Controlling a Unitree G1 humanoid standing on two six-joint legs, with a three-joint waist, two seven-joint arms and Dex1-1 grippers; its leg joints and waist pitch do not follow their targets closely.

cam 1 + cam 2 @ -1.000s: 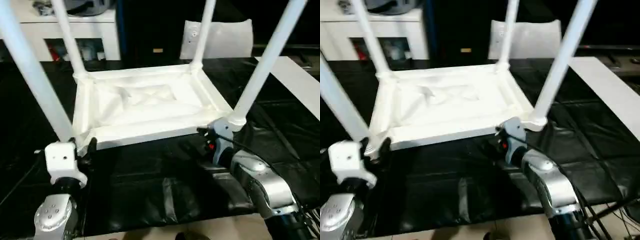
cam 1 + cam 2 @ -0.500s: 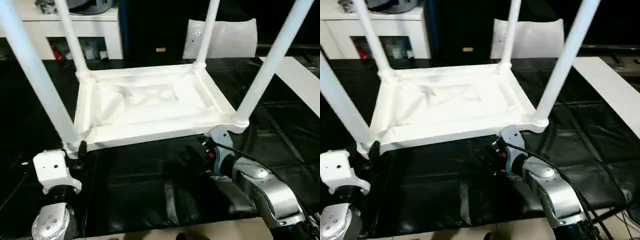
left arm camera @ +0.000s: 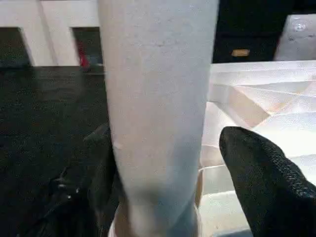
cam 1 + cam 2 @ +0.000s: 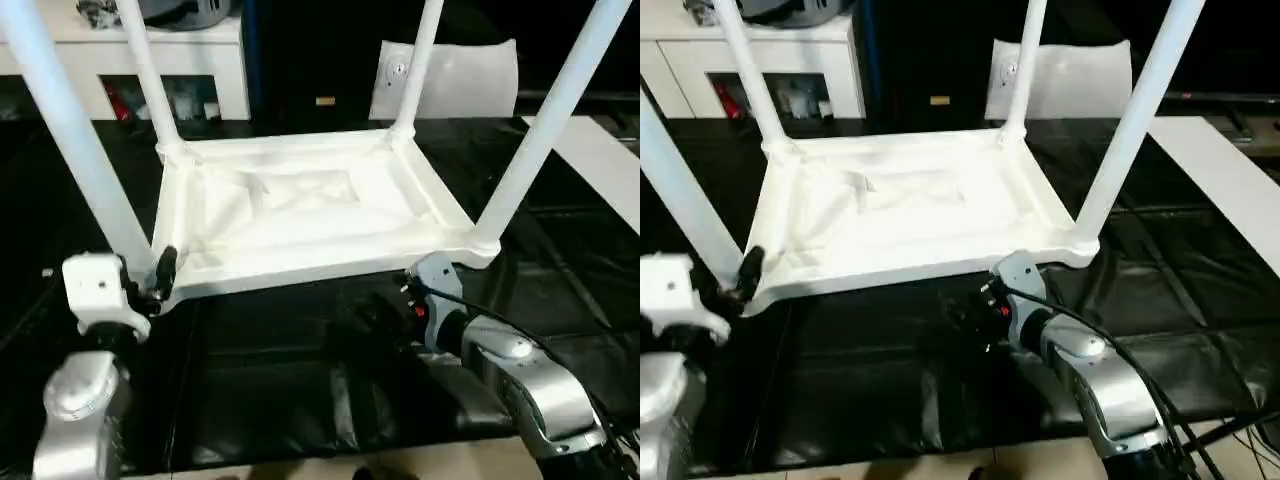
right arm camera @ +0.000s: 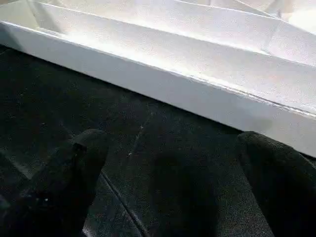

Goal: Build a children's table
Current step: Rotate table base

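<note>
While inverted, table fronts grippers

Silver forearms, white wrist block, black cable, black textured fingers.

1 upside-down white table top w/ 4 legs fitted, 2 robot arms.

This looks like a lab or workshop set up for robot trials. A wide work surface is draped in creased black sheeting, with cables trailing off its near right corner. Beyond its far left edge stands a white cabinet with cluttered shelves. A dark wall and a white panel lie behind the far edge.
</note>
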